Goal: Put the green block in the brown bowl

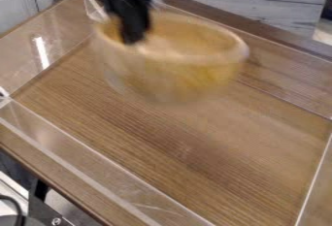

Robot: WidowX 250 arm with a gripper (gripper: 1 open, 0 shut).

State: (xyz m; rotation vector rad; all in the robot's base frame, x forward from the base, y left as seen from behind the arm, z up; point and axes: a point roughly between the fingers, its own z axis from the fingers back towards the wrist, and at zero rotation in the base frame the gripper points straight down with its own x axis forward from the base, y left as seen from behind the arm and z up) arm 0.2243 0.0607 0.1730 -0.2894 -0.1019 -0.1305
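The brown bowl [176, 63] hangs blurred above the far part of the wooden table, tilted and off the surface. My gripper [130, 31], dark and blurred at the top left, is shut on the bowl's left rim and points mostly downward. The green block is not visible in this view; I cannot tell whether it lies inside the bowl.
The wooden tabletop [195, 157] is ringed by a low clear plastic wall [78, 177] along the front and left. A pale marbled wall [273, 2] runs behind the table.
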